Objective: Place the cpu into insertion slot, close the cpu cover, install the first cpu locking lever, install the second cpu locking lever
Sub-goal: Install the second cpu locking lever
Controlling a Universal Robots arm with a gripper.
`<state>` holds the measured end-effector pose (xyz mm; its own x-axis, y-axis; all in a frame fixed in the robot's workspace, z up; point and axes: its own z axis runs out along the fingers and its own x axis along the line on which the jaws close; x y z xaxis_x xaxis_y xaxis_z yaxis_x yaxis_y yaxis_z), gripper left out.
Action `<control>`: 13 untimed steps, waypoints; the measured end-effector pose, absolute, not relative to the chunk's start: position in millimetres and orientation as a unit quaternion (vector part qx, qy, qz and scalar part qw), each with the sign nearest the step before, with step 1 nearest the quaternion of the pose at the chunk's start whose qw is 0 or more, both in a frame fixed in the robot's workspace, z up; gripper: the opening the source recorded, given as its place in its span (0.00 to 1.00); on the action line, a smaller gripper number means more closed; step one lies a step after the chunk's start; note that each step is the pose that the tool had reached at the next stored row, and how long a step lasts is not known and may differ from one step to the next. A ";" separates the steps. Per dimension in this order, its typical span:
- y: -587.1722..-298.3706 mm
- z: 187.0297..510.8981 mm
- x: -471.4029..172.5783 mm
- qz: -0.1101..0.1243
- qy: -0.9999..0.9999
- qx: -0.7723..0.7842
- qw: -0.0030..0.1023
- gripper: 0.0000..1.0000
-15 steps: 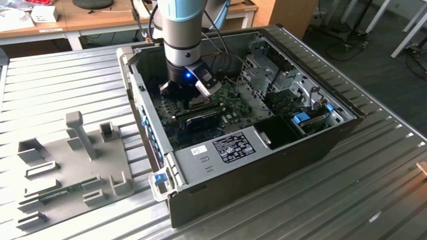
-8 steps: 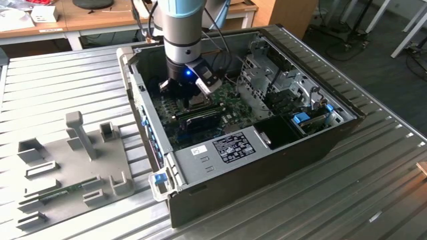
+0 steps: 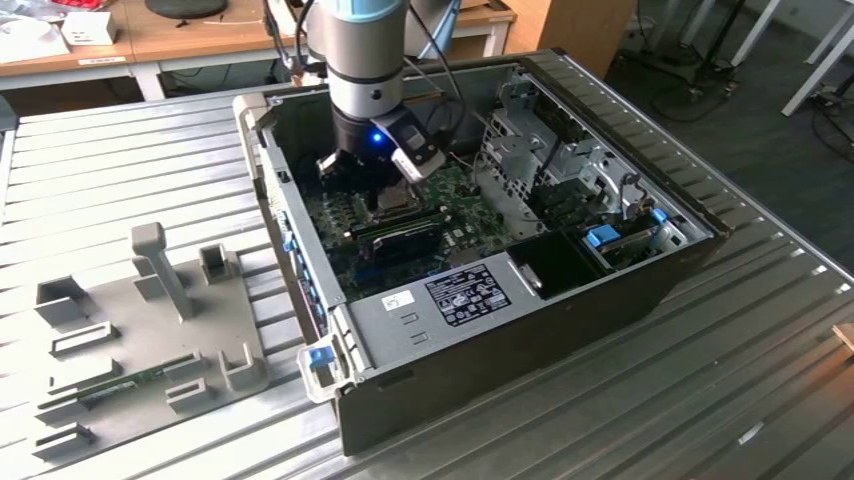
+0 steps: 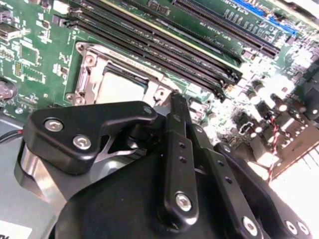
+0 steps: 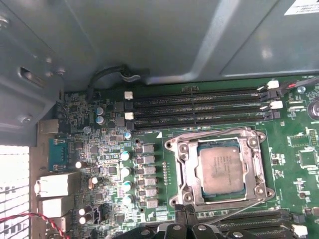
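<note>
Black fingers [image 4: 177,129] of the gripper [image 4: 177,102] look pressed together with nothing between them, and their tips sit low over the edge of the slot [image 5: 259,144]. Right by those tips a thin wire lever [image 5: 234,209] runs slanted along the near side of the slot in the first wrist view. I think it is not locked flat yet, but I cannot be sure. The cpu [image 5: 222,172] lies flat inside the slot, pale face up. The cover [image 5: 189,169] is down over it, so the cpu shows through the big window. So the first two jobs look done. Another wire runs along the far side of the cover and seems to lie flat, so one lever may be locked already, and the lever by the tips looks like the work in hand. Around the slot is the green board [image 5: 109,169], with long black memory slots [image 5: 199,107] just beside it. The first wrist view looks straight down on the cpu and both wires. In the second wrist view, the gripper covers the near part of the cover and the cpu is a bright patch. The exterior view shows the arm [image 3: 360,60] reaching down into the open case [image 3: 641,290], which lies on a ribbed metal table [image 3: 120,180], with a grey holder [image 3: 147,330] to the exterior view's left.
</note>
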<state>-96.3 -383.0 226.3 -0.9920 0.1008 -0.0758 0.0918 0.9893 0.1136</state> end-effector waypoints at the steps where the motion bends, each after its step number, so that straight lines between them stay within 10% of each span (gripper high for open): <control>1: -383.1 227.7 -96.3 0.055 0.996 0.048 0.041 0.10; 13: -383.1 248.4 -96.3 0.055 0.996 0.048 0.041 0.10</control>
